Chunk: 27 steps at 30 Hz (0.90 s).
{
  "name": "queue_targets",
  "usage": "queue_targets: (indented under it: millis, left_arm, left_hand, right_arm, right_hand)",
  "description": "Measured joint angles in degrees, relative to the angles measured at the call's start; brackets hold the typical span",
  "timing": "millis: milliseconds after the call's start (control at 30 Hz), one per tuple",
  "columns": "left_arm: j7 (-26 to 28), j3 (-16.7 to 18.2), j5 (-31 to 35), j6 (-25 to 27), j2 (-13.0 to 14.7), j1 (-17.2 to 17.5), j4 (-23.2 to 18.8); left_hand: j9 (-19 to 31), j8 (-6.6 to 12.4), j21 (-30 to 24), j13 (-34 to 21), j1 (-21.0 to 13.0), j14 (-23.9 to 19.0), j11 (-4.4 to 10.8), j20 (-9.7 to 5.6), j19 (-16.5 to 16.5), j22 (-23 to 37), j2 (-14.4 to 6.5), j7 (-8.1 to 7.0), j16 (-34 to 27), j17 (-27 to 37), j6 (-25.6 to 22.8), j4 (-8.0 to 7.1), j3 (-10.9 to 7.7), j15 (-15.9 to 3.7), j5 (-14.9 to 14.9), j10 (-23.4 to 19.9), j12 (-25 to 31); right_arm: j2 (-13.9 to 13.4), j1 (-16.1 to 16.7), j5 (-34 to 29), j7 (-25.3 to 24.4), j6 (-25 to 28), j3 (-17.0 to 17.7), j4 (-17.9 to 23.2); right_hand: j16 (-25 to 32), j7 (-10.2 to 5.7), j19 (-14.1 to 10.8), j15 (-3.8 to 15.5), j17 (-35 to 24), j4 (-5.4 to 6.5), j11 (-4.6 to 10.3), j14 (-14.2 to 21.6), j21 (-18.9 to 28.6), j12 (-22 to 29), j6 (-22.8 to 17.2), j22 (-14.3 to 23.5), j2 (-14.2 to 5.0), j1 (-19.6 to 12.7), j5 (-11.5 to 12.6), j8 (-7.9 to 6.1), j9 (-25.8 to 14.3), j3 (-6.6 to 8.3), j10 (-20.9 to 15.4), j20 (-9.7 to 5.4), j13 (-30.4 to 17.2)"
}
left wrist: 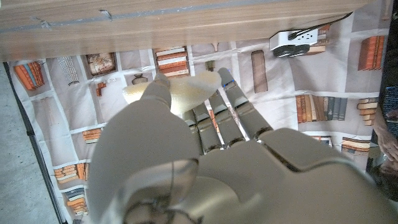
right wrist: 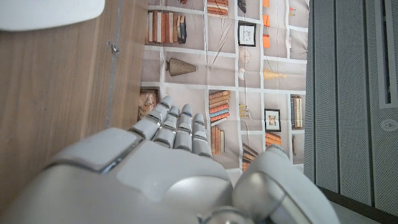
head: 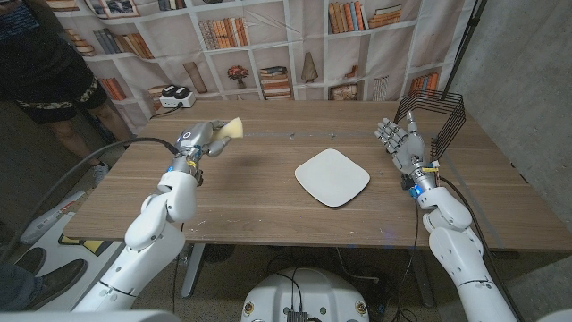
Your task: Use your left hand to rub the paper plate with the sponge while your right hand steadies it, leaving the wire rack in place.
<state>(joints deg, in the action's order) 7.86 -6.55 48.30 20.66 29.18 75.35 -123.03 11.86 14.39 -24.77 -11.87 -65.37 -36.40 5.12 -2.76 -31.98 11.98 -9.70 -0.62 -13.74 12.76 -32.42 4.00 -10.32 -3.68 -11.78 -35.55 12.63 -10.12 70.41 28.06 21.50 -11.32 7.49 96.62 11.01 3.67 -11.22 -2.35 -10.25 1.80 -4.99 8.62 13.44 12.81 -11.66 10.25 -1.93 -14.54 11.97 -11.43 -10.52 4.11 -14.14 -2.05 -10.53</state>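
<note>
A white square paper plate [head: 332, 176] lies on the wooden table [head: 250, 206], right of the middle. My left hand [head: 202, 140] is raised above the table's left part and grips a pale yellow sponge [head: 231, 131], well left of the plate. In the left wrist view the sponge [left wrist: 186, 90] sits at the tips of the fingers [left wrist: 221, 112]. My right hand [head: 401, 143] is held up to the right of the plate, fingers apart, holding nothing, just in front of a black wire rack [head: 435, 114]. The plate's edge [right wrist: 50, 12] shows in the right wrist view.
A white power strip [head: 172, 97] lies at the table's back left corner. A person in dark clothes [head: 45, 63] stands at the far left behind the table. A bookshelf-print backdrop hangs behind. A tripod leg [head: 465, 45] stands at the back right.
</note>
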Motion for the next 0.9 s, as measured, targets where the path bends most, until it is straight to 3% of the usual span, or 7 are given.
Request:
queue_targets:
  millis: [367,400,433,533,867,900]
  left_arm:
    - [2.2,-3.4,0.8,-2.3,-0.5,-2.7,2.5]
    - [2.2,-3.7,1.4,-4.5,-0.6,-3.0,2.9]
    - [4.8,-3.9,1.4,-4.7,-0.6,-3.2,3.1]
    - [5.6,-4.8,1.5,-5.6,-0.7,-4.1,4.0]
    - [5.6,-6.6,1.5,-5.6,-0.1,-6.6,6.2]
    - [6.7,-6.7,0.0,-10.1,0.0,-6.8,6.4]
  left_hand:
    - [0.0,0.0,0.2,0.0,0.1,0.3,0.6,-0.15,0.7,-0.3,0.4,-0.64,0.0,0.0,0.2,0.02,0.01,0.31,0.0,0.6,-0.5]
    - [0.0,0.0,0.2,0.0,0.1,0.3,0.6,0.01,0.8,-0.3,0.4,-0.74,0.0,0.0,0.1,0.02,0.02,0.31,0.0,0.6,-0.5]
    - [0.0,0.0,0.2,0.0,0.1,0.3,0.6,0.0,0.8,-0.3,0.4,-0.74,0.0,0.0,0.1,0.02,0.02,0.31,0.0,0.6,-0.5]
    - [0.0,0.0,0.2,0.0,0.1,0.3,0.81,0.0,0.8,-0.3,0.4,-0.74,0.0,0.0,0.1,0.02,0.02,0.31,0.0,0.4,-0.5]
    - [0.0,-0.1,0.2,0.0,0.5,0.3,0.82,-0.14,1.0,-0.3,0.8,-0.93,0.4,0.0,-0.1,-0.14,-0.15,0.31,0.0,0.4,-0.5]
    - [0.0,-0.2,0.2,0.0,0.6,0.3,0.82,-0.21,1.0,-0.3,0.8,-0.93,0.4,0.0,-0.1,-0.14,-0.15,0.31,0.0,0.4,-0.5]
  right_arm:
    - [-1.1,0.7,0.9,4.5,-3.5,1.1,0.4]
    - [-2.2,1.5,1.0,5.0,-4.0,1.9,1.0]
    - [-2.2,1.5,1.0,5.2,-4.1,1.9,1.0]
    - [-2.6,1.8,1.0,6.2,-5.3,2.0,1.3]
    - [-2.6,1.8,-2.5,6.1,-10.5,2.0,1.3]
    - [-2.5,3.0,-3.1,5.7,-11.1,1.3,2.6]
  right_hand:
    - [0.0,0.0,0.0,0.0,0.0,0.0,0.0,0.0,-0.3,0.0,0.0,0.0,-0.22,-0.2,0.0,0.0,0.0,0.0,0.0,0.0,0.0]
    - [0.0,-0.03,0.0,0.0,0.0,0.0,0.0,0.0,-0.3,0.0,0.0,0.0,-0.22,-0.2,-0.1,0.0,0.0,0.0,0.0,0.0,0.0]
    - [0.0,-0.22,0.0,0.0,0.0,0.0,0.0,0.0,-0.3,0.0,-0.2,0.0,-0.22,-0.2,-0.3,0.0,0.0,0.0,0.0,0.0,0.0]
    - [0.0,-0.31,0.0,0.0,0.0,0.01,0.0,0.0,-0.3,0.0,-0.3,0.0,-0.22,-0.2,-0.4,0.0,0.0,0.0,0.0,0.0,0.0]
    - [0.0,-0.61,-0.3,0.4,0.0,0.01,0.31,0.4,-0.3,0.0,-0.6,0.0,-0.22,-0.2,-0.4,0.0,0.0,0.0,-0.3,-0.31,0.0]
    - [0.0,-0.61,-0.3,0.4,0.0,0.01,0.54,0.4,-0.3,0.0,-0.6,0.0,-0.22,-0.2,-0.4,0.0,0.0,0.0,-0.5,-0.31,0.0]
